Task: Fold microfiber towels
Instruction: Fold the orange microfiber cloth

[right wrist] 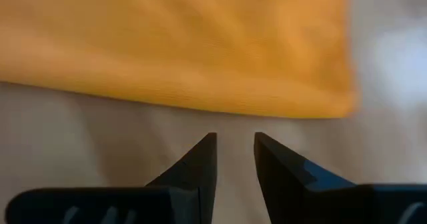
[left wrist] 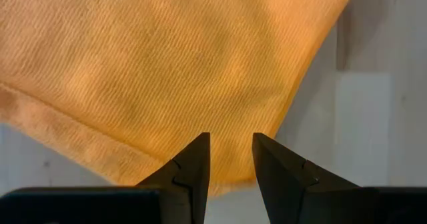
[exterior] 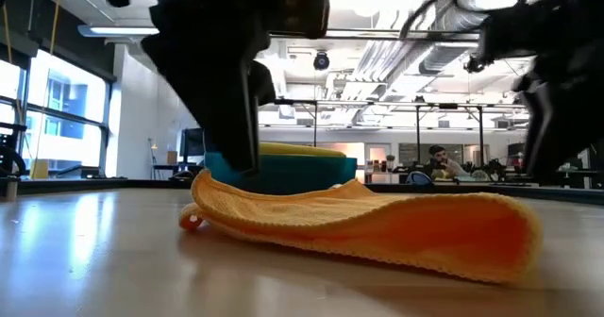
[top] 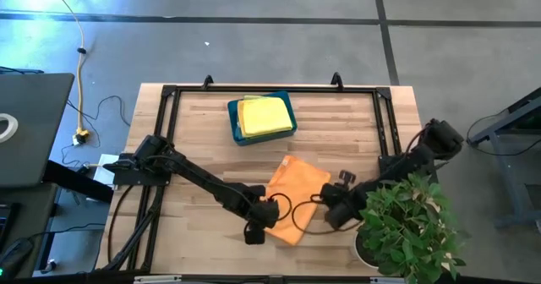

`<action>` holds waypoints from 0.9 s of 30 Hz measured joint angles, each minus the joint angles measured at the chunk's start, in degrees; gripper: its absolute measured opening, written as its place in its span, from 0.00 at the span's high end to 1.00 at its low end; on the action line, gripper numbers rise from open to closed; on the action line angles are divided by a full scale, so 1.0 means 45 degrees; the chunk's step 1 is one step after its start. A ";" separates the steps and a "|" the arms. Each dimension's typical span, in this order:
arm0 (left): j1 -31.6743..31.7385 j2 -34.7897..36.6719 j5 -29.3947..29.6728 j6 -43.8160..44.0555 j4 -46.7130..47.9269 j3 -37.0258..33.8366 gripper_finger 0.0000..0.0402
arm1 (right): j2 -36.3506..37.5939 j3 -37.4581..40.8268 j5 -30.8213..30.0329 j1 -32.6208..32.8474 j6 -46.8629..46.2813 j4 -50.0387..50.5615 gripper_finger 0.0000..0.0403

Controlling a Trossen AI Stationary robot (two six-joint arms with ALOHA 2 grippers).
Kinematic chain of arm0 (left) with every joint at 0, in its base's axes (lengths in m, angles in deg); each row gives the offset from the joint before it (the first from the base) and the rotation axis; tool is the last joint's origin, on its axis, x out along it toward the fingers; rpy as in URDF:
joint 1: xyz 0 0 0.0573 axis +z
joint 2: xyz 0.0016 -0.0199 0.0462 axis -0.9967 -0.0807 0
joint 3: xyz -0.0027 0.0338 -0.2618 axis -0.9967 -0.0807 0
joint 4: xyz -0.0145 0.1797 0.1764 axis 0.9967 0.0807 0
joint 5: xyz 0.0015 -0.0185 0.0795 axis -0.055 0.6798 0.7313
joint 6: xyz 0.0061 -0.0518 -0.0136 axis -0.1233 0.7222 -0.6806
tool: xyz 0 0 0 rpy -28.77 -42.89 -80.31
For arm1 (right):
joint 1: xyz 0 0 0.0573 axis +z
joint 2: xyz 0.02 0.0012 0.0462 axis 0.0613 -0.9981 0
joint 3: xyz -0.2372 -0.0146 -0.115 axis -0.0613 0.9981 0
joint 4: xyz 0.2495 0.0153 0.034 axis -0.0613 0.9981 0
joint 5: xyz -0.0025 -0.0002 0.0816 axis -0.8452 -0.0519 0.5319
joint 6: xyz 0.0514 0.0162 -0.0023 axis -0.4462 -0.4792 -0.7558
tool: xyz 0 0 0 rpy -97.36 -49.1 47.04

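An orange microfiber towel (top: 293,197) lies on the wooden table, doubled over with a rounded fold (exterior: 514,232) at one end. My left gripper (top: 256,226) points down at the towel's near corner (left wrist: 230,174), its fingers a narrow gap apart with the cloth showing flat between them. My right gripper (top: 328,210) is low beside the towel's right edge (right wrist: 200,94), narrowly open and empty over bare table. Yellow towels (top: 262,113) lie stacked in the teal bin (top: 286,134). My left gripper comes from above, pointing down, with its fingertips (left wrist: 200,151) over the orange towel's near corner. The cloth lies flat and slack on the table. I cannot tell whether the fingertips touch it.
The teal bin stands at the table's far middle, behind the towel in the low view (exterior: 283,171). A potted plant (top: 407,225) stands at the near right corner, close beside my right arm. A black frame (top: 173,94) runs along the table's far and side edges.
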 joint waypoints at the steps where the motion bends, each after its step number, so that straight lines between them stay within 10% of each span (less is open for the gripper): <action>1: 0.0000 0.0000 -0.0007 -0.0158 0.0135 0.0013 0.75 | -0.0080 0.0000 0.0021 0.0244 -0.0313 -0.0436 0.77; 12: 0.0000 0.0005 0.0234 -0.0817 0.0661 0.0023 0.75 | -0.1424 -0.0005 -0.1426 0.1356 -0.1074 -0.3313 0.77; 27: -0.0880 -0.0058 0.0774 -0.3027 0.0607 0.0023 0.75 | -0.2175 -0.0010 -0.0462 0.1677 0.8332 -1.0318 0.68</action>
